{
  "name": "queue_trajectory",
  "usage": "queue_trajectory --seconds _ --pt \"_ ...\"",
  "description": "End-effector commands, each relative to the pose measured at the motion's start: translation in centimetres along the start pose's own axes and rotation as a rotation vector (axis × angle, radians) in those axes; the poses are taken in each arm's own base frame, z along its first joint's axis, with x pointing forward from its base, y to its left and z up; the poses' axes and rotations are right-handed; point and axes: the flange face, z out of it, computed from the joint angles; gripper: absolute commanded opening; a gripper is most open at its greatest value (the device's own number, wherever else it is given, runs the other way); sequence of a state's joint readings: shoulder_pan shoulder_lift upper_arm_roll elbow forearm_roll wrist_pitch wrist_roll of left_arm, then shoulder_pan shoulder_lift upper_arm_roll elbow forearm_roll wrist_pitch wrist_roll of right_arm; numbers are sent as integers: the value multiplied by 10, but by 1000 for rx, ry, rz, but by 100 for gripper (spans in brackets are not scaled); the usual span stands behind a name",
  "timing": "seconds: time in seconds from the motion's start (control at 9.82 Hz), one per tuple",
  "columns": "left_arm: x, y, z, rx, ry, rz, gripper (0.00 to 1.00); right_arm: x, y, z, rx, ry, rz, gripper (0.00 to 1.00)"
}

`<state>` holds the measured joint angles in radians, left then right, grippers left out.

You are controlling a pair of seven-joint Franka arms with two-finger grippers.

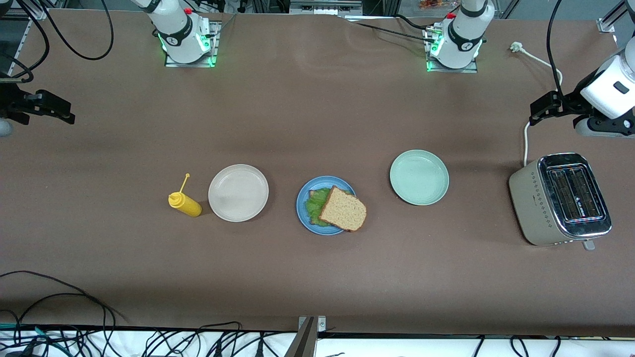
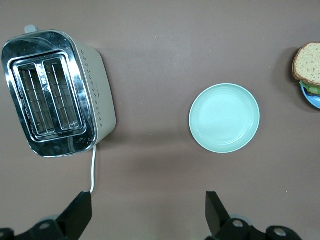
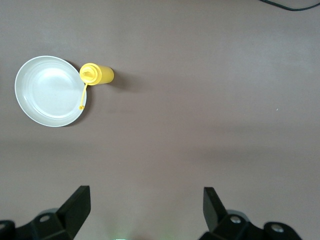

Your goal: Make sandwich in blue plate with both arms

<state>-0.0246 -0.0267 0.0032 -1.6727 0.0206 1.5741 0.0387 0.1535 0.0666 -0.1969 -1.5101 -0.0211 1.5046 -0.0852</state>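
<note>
On the brown table the round, shallow, matte blue plate (image 1: 303, 206) sits about midway between the two arms' ends, among the things nearest the front camera. The sandwich (image 1: 337, 208) lies on it: a square brown bread slice with a dark crust on top, a ruffled green lettuce leaf showing under it, and the top slice overhanging the plate's rim toward the left arm's end. A second slice beneath the lettuce shows only as a sliver of crust, so I cannot say how it lies.

Beside the blue plate toward the right arm's end is a round beige plate (image 1: 238, 193), bare, and just beside that a yellow plastic squeeze bottle (image 1: 184, 202) with its thin nozzle cap hanging off on a strap. Toward the left arm's end is a round pale green plate (image 1: 419, 177), also bare, and well apart from it a cream two-slot toaster (image 1: 559, 198) with a chrome top, its white cord (image 1: 527, 144) trailing away toward the arm bases.

The left gripper (image 2: 148, 210) hangs over the table's edge at its own end, above the toaster's cord, its black fingers (image 2: 216, 209) spread wide and holding nothing. The right gripper (image 3: 146, 207) hangs over bare table at its own end, likewise spread wide and holding nothing. The yellow squeeze bottle lies between the right gripper and the beige plate.
</note>
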Motion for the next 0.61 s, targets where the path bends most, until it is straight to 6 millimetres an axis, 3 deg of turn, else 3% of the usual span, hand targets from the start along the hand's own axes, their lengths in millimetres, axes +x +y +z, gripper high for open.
queue_trajectory --seconds 0.0,0.51 --pt "-7 -1 2 17 5 26 100 0 0 -6 -19 2 -1 100" --pt "-1 6 11 14 -8 37 100 0 0 -6 -19 0 -1 100"
